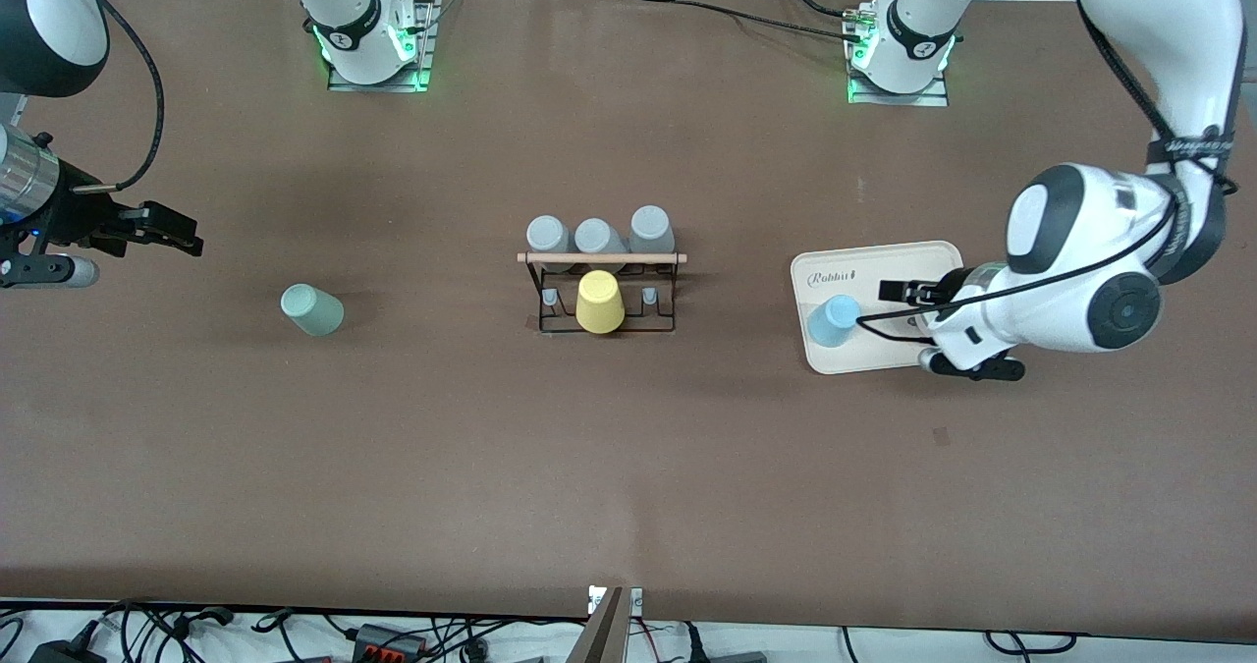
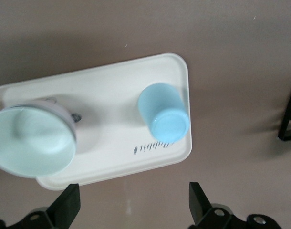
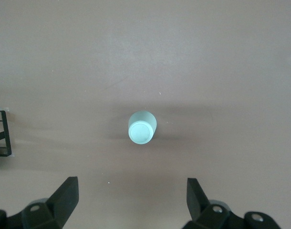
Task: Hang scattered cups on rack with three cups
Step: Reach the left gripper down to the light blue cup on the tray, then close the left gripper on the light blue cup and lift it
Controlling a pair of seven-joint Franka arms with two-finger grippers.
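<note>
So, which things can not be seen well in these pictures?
- Bowl: left wrist view only, cut by the picture's edge; in the front view the left arm covers it.
- Rack pegs: front view, the yellow cup hides the middle one.
- Tray: front view, left arm covers one end.

Sage-green cup inverted on the surface; light blue cup inverted on tray; black wire rack mid-surface.

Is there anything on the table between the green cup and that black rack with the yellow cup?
No. In the front view only bare brown table separates the green cup from the rack.
</note>
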